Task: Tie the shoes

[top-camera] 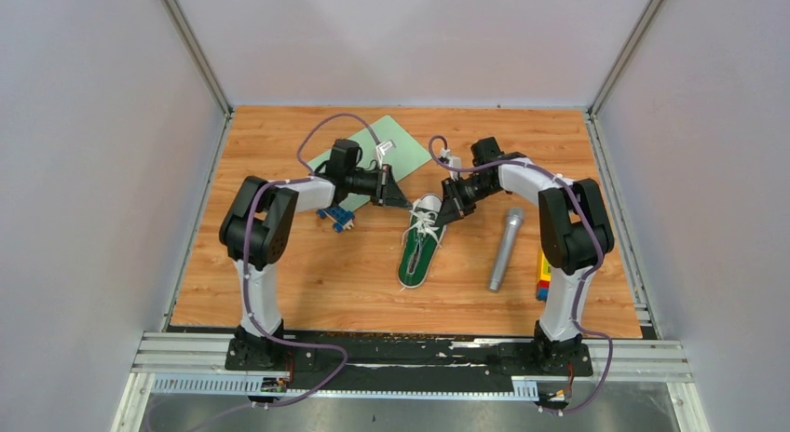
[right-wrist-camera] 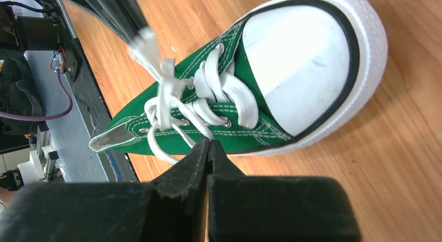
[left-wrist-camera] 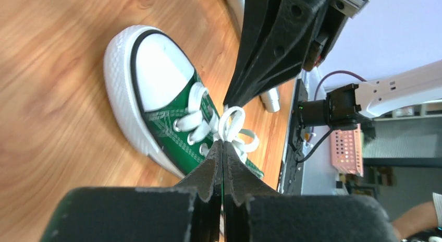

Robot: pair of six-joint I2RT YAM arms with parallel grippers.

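The wooden worktop is closed by grey walls on three sides, and a metal rail runs along the near edge. The shoe lies in the middle on its sole, toe to the far wall, with bare wood at both its sides. Both tools meet over its front part. The left tool is pressed together on a loop of the laces. The right tool is also together, pinching a strand beside the eyelets. The shoe is green canvas with a smooth white rubber toe cap, a ribbed sole edge and flat woven laces. A grey microphone lies near, on the right.
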